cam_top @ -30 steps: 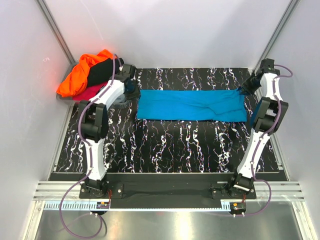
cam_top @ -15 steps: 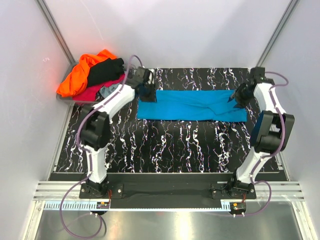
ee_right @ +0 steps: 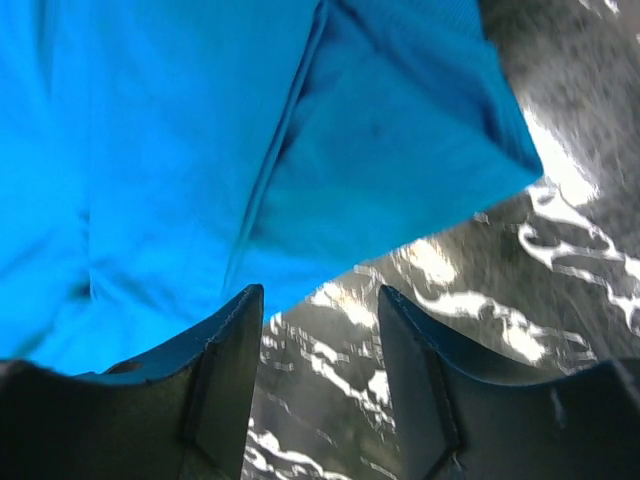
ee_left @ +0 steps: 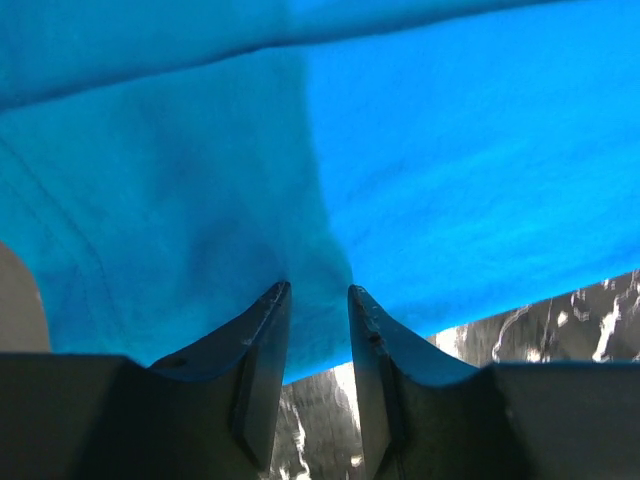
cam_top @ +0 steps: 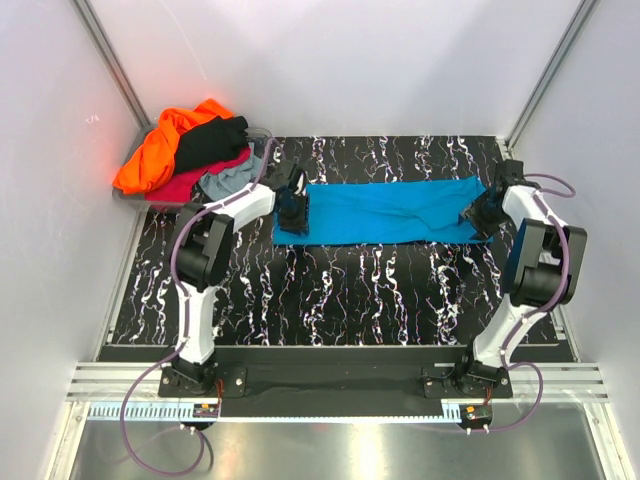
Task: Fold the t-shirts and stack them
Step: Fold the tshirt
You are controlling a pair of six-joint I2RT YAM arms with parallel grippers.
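The turquoise-blue t-shirt (cam_top: 385, 210) lies folded into a long strip across the far half of the table. My left gripper (cam_top: 292, 213) sits on its left end. In the left wrist view (ee_left: 318, 292) the jaws are nearly together, with the blue cloth (ee_left: 450, 150) flat beneath them at the near edge. My right gripper (cam_top: 478, 214) is at the strip's right end. In the right wrist view (ee_right: 320, 292) the jaws are apart over bare table, with the shirt's edge (ee_right: 200, 130) just beyond the left finger.
Orange (cam_top: 150, 155), black (cam_top: 210, 140), crimson (cam_top: 180, 185) and grey (cam_top: 230, 180) shirts are heaped in a clear bin at the back left corner. The black marbled mat (cam_top: 350, 290) covers the table. White walls stand close on three sides.
My left gripper swung from beside the pile onto the shirt's left end. My right gripper came down from the far right corner to the shirt's right end. The shirt's left part has shifted a little.
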